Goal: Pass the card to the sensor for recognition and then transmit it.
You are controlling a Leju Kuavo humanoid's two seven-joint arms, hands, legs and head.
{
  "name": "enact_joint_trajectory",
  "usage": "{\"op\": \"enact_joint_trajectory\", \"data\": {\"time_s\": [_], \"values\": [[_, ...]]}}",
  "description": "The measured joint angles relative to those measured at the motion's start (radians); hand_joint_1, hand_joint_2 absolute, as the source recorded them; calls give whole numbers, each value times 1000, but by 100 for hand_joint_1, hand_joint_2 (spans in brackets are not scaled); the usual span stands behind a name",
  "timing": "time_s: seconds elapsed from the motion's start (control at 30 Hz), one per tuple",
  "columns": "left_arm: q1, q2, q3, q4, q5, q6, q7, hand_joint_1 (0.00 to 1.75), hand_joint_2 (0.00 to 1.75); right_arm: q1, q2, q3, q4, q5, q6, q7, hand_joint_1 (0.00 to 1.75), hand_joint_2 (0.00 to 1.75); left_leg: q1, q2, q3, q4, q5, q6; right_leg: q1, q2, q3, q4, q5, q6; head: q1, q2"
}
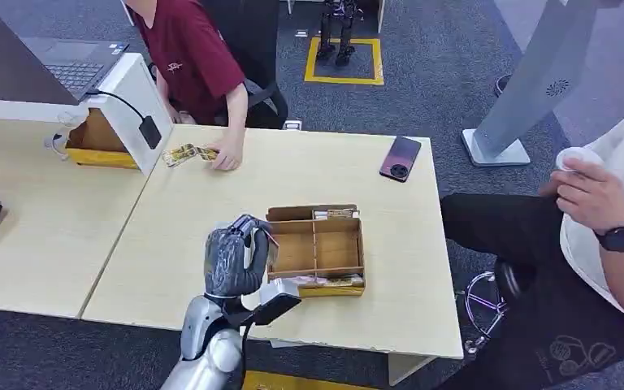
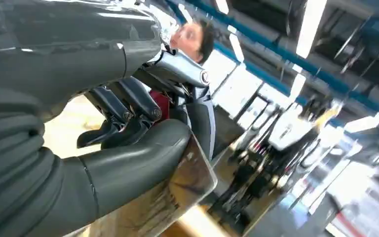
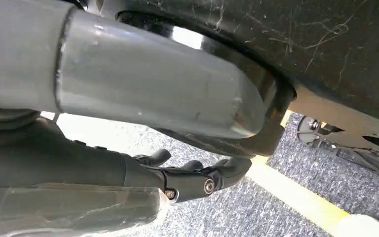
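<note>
Already our left hand (image 1: pixel 234 258) pinches the card (image 2: pixel 177 190) between thumb and fingers (image 2: pixel 128 106); thin, stiff, slick, so we judge an edge grip safest.

Your robot's left hand (image 1: pixel 236 258) is dark grey, its segmented fingers (image 2: pixel 128 111) pinned with round silver screws. Behind it you see a ribbed grey cover, a silver forearm and a black cable. The right hand (image 3: pixel 197 178) matches: thick grey thumb, darker fingers.
</note>
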Motion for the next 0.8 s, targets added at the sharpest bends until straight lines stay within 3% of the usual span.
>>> {"op": "enact_joint_trajectory", "data": {"time_s": [0.13, 0.23, 0.37, 0.5, 0.63, 0.8], "values": [[-54, 10, -7, -23, -28, 0, 51, 175, 175, -1, 3, -1, 0, 7, 2, 4, 0, 0, 0, 0, 0, 0, 1, 0, 0, 0, 0, 0, 0, 0, 0, 0], [-95, 15, 11, -20, -123, 0, 85, 175, 175, -5, 5, -1, 0, 22, 4, 16, 0, 0, 0, 0, 0, 0, 1, 0, 0, 0, 0, 0, 0, 0, 0, 0], [-193, 15, 115, 34, -217, 0, 134, 175, 175, -13, 5, 0, 0, 42, 14, 36, 0, 0, 0, 0, 0, 0, 1, 0, 0, 0, 0, 0, 1, 0, 0, 0], [-287, 34, 235, 141, -327, -1, 238, 175, 175, -20, 6, 4, -2, 55, 20, 49, 0, 0, 0, 0, 0, 0, 2, -1, 0, 0, 0, 1, 2, -1, 0, 0], [-341, 72, 280, 223, -306, -1, 314, 175, 175, -20, 6, 14, -5, 37, 21, 53, 0, 0, 0, 0, -1, 0, 2, -1, 0, 0, 0, 1, 2, -1, 0, 0], [-360, 98, 289, 267, -306, -1, 322, 175, 175, -21, 6, 22, -8, 35, 21, 53, 0, 0, 0, 0, -1, 0, 2, -1, 0, 0, -1, 1, 2, -1, 0, 0]]}}
